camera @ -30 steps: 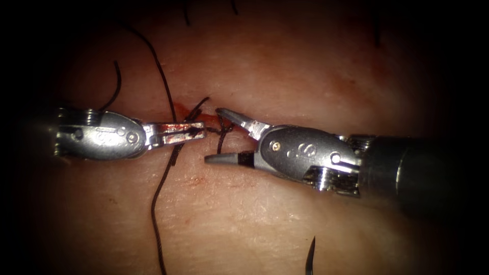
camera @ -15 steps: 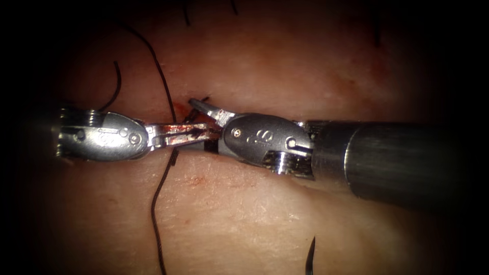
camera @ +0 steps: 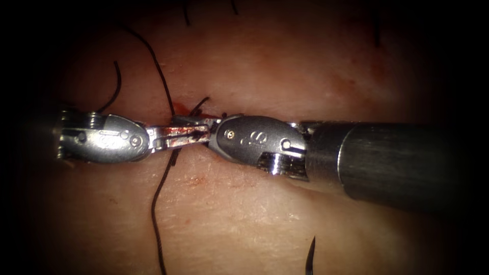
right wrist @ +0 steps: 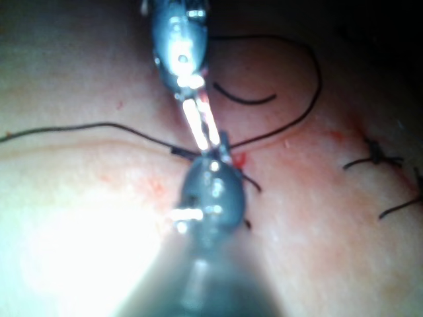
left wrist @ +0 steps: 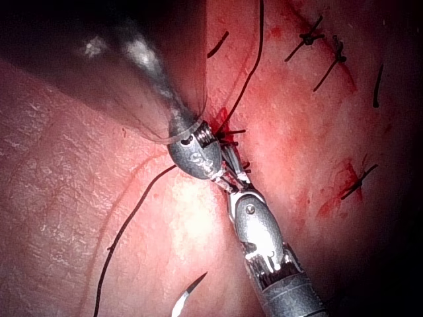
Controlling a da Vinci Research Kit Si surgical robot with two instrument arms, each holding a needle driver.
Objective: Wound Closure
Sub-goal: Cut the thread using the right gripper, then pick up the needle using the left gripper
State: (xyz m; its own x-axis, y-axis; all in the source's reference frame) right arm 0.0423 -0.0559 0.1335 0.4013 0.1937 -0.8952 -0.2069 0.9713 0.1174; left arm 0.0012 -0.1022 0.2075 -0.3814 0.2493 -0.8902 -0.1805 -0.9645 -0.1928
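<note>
The left hand [camera: 202, 132] reaches in across the tissue [camera: 254, 214] with its two stained halves pressed flat together, and as far as can be seen it pinches a short strand of the thread [camera: 153, 203] right at the cut [camera: 232, 113]. The right hand [camera: 189, 121] meets it head-on, its tip lying along the top of the left hand and touching it. Whether the right hand is open or closed, and whether it has hold of anything, cannot be told. A long run of the thread passes beneath the left hand and trails away over the tissue on both sides of it. A short dark tail sticks up just above the spot where the hands meet. A small patch of red fluid [camera: 178, 109] marks the tissue there. The needle [camera: 309, 254] is in neither hand: it lies loose on the tissue surface, not driven in, well apart from both hands and to the right of their meeting point. In the left wrist view it shows as a pale curve with its point free. Finished stitches [left wrist: 307, 41] cross the cut farther along.
</note>
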